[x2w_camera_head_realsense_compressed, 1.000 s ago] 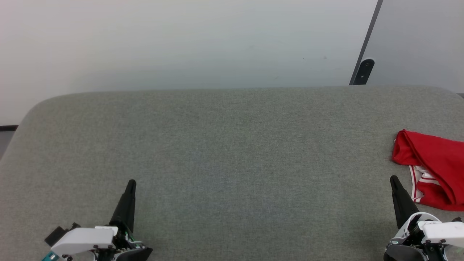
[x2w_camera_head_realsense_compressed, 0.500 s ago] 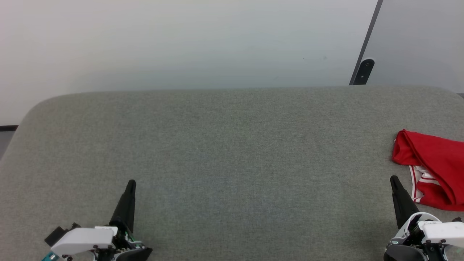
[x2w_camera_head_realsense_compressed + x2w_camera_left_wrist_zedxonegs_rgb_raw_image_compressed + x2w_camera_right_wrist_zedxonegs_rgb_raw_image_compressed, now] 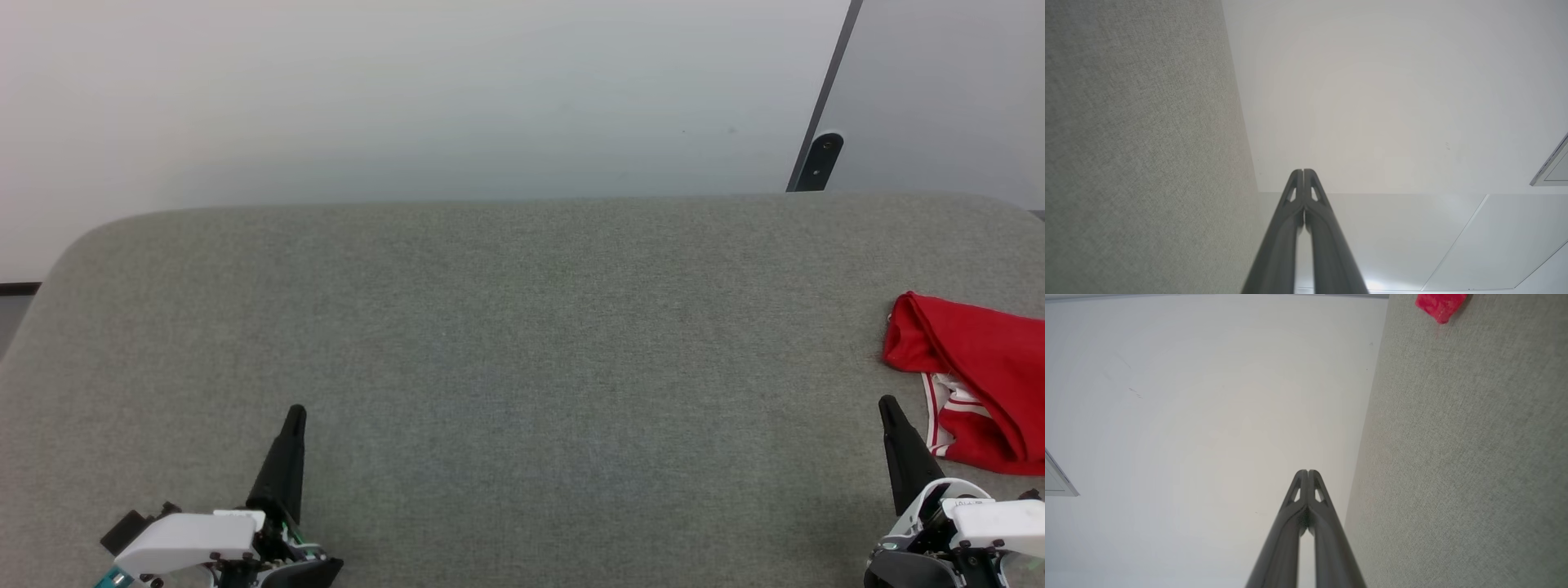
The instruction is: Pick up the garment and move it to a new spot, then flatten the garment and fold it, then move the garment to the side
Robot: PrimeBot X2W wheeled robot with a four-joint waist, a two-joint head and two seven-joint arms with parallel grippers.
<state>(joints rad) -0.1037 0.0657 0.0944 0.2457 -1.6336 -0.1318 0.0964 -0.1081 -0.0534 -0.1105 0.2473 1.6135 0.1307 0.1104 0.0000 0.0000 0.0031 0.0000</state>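
Observation:
The garment (image 3: 984, 367), red with white-and-red striped trim, lies folded at the right edge of the grey fabric surface (image 3: 522, 343) in the head view, partly cut off by the frame. A red corner of the garment (image 3: 1440, 305) shows at the top of the right wrist view. My right gripper (image 3: 887, 405) is shut and empty, its tip just left of the garment and apart from it. My left gripper (image 3: 295, 412) rests at the lower left, shut and empty. Both wrist views show the fingers pressed together, left gripper (image 3: 1303, 171), right gripper (image 3: 1308, 472).
A pale wall (image 3: 408, 98) rises behind the surface's rounded far edge. A dark slanted post (image 3: 820, 155) with a rounded fitting stands at the back right. The surface's left corner curves away near a dark skirting strip (image 3: 18, 287).

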